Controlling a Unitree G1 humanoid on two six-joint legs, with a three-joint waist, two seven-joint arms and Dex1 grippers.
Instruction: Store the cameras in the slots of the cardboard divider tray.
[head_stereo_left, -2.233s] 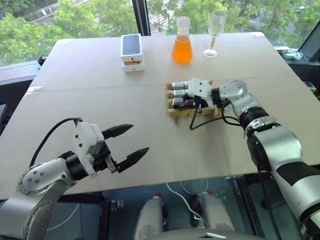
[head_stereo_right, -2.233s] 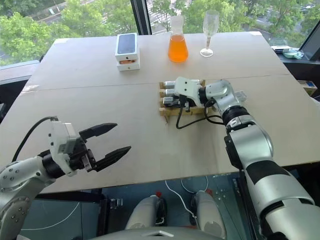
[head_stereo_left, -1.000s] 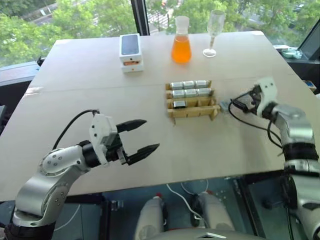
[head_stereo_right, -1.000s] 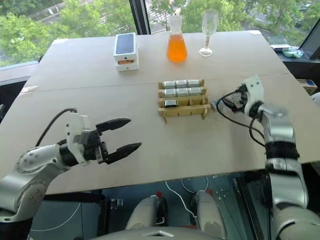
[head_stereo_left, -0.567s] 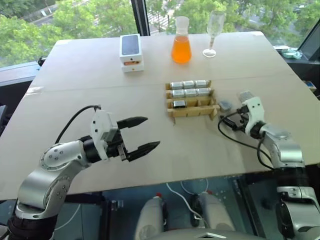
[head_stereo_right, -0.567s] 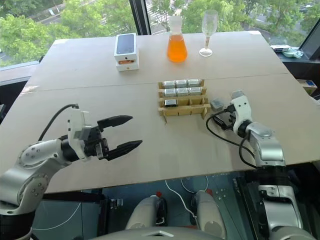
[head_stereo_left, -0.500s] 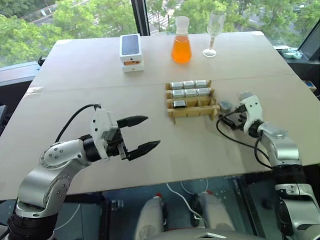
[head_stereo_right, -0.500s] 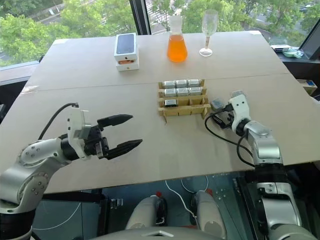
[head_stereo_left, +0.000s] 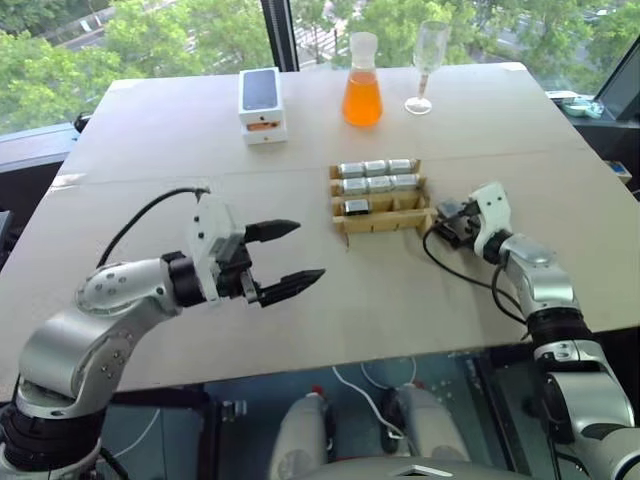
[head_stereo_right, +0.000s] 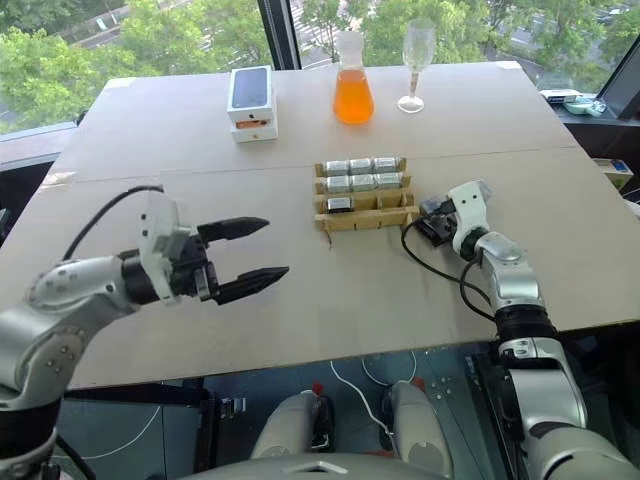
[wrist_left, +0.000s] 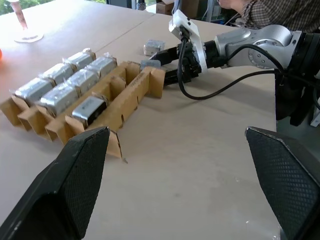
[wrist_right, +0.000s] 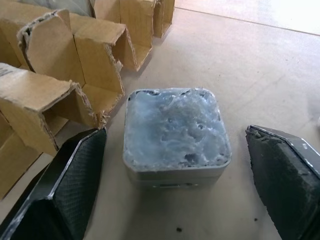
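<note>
1. Counting slots: cardboard divider tray (head_stereo_left: 385, 200) at mid-table held seven cameras (head_stereo_left: 375, 176); two slots in its third row sat empty.
2. Loose camera (wrist_right: 175, 132) lay just beside the tray's right end, not yet gripped.
3. Right gripper (wrist_right: 175, 192) stood spread wide around it; left gripper (head_stereo_left: 285, 255) hung open, empty.

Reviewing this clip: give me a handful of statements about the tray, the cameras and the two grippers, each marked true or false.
1. Seven cameras sit in the cardboard divider tray. True.
2. The right gripper is shut on a camera. False: its jaws are open, with the loose camera lying on the table between them.
3. The tray's row nearest the robot holds one camera. True.
4. The left gripper is closed over the tray. False: it is open, above bare table away from the tray.
5. The flask holds orange liquid. True.
</note>
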